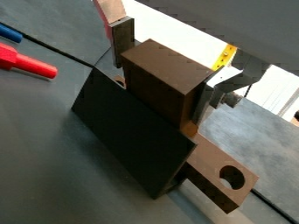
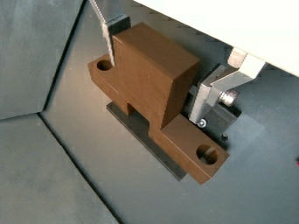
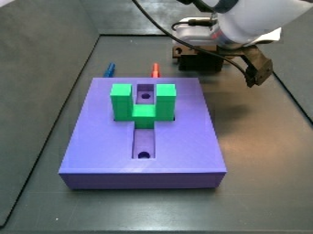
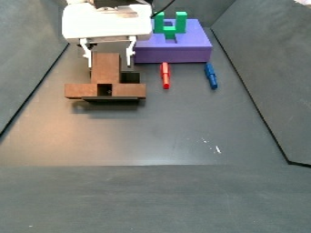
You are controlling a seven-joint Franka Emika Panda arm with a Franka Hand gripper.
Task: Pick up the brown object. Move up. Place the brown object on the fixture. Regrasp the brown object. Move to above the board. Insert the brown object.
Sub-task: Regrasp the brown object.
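Note:
The brown object (image 1: 158, 79) is a brown bar with a raised block in its middle and a round hole near an end. It rests across the dark fixture (image 1: 126, 140) on the grey floor, and shows in both wrist views (image 2: 146, 74) and in a side view (image 4: 107, 75). My gripper (image 1: 163, 74) stands over it with one finger on each side of the raised block, jaws open. The purple board (image 3: 184, 137) with its green U-shaped block (image 3: 143, 102) lies apart from the gripper (image 3: 208, 55).
A red peg (image 4: 165, 77) and a blue peg (image 4: 210, 75) lie on the floor beside the board (image 4: 183, 50). Both show in a wrist view, the red peg (image 1: 26, 63) and the blue peg (image 1: 10, 33). Dark walls bound the floor.

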